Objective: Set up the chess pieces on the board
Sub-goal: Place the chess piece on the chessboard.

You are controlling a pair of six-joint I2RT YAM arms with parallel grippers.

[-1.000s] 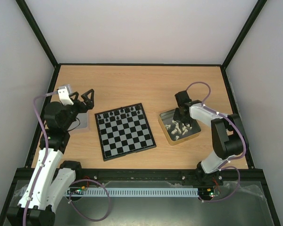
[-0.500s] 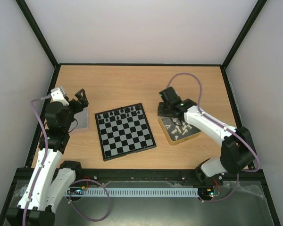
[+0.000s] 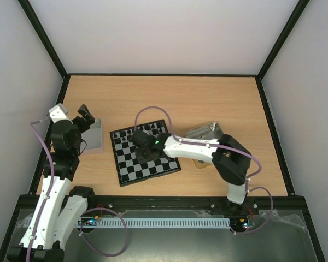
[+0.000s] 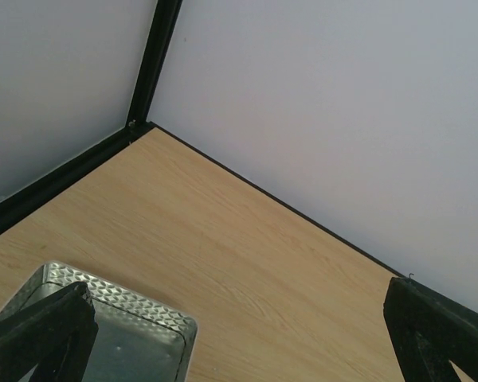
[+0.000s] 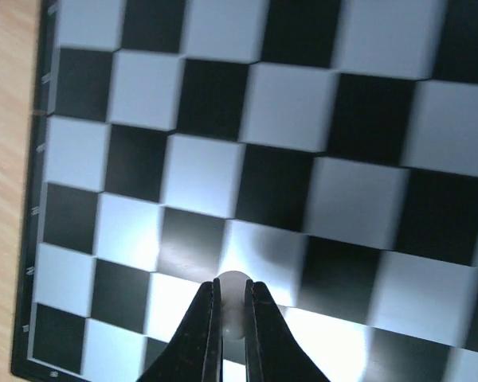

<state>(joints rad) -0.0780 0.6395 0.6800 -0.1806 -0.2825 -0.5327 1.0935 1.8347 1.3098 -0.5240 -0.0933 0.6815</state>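
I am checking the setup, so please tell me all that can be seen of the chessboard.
The board is a small square with black and silver-grey checks, a thin black border and a shiny surface. It lies flat on the wooden table, turned a little askew. Small black pieces stand along its far edge; the other squares in view are bare. The right gripper is over it, shut on a pale piece; whether that piece touches the board cannot be told.

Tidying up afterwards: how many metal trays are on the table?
2. The silver tray lies left of the board; the gold-rimmed tray lies right of it, partly hidden behind the right arm.
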